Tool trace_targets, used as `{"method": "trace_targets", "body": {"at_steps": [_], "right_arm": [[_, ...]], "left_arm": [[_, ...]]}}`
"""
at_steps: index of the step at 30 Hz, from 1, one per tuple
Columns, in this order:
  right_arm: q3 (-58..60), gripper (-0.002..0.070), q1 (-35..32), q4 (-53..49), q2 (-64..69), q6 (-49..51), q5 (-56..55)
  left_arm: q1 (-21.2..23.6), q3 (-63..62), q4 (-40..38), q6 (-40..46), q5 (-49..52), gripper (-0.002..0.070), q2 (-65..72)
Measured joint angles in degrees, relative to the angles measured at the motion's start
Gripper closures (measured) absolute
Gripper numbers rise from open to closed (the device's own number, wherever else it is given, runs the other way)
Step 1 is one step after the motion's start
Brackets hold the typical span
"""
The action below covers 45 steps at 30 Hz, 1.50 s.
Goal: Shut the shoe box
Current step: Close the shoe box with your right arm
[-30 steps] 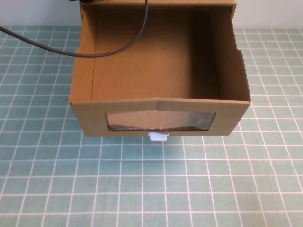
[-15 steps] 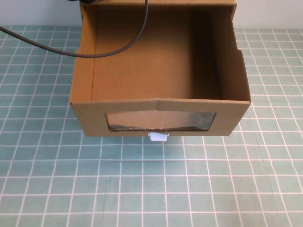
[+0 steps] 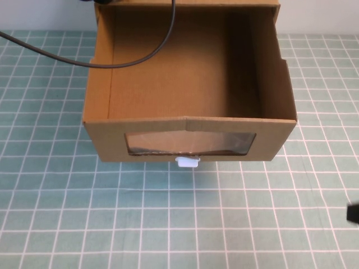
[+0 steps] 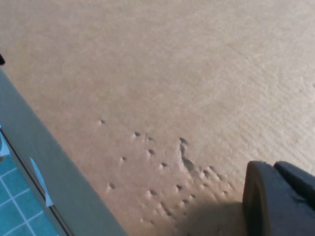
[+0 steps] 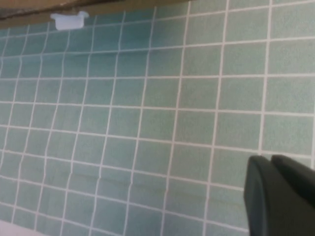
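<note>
High view looks down on shoe box [image 3: 189, 84]; left wrist close to cardboard; right wrist shares white tab [image 5: 69, 20].

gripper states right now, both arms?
Left tool: over a plain brown cardboard surface, holding nothing visible; open or shut cannot be told.
Right tool: above the green gridded mat, empty-looking; cannot be told.
</note>
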Motion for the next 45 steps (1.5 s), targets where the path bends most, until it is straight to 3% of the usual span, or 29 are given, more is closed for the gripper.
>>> {"method": "trace_targets", "body": {"at_steps": [5, 8, 12, 17, 31, 45], "right_arm": [[-9.4, 0.0687, 6.6, -0.6, 10.8, -1.2, 0.6], [-13.8, 0.0687, 15.7, -1.9, 15.0, 0.6, -1.5], [-18.0, 0.0687, 28.4, -7.9, 18.7, 7.3, -7.9], [-20.6, 0.0687, 36.8, -11.7, 23.4, 11.4, -18.3], [-32.9, 0.0687, 37.3, -14.1, 38.7, 11.9, -26.6], [-50.2, 0.0687, 30.2, -13.7, 51.5, 9.3, -27.3]], "left_arm": [[0.0, 0.0, 0.0, 0.0, 0.0, 0.0680, 0.0], [0.0, 0.0, 0.0, 0.0, 0.0, 0.0680, 0.0], [0.0, 0.0, 0.0, 0.0, 0.0, 0.0680, 0.0], [0.0, 0.0, 0.0, 0.0, 0.0, 0.0680, 0.0], [0.0, 0.0, 0.0, 0.1, 0.0, 0.0680, 0.0], [0.0, 0.0, 0.0, 0.1, 0.0, 0.0680, 0.0]]}}
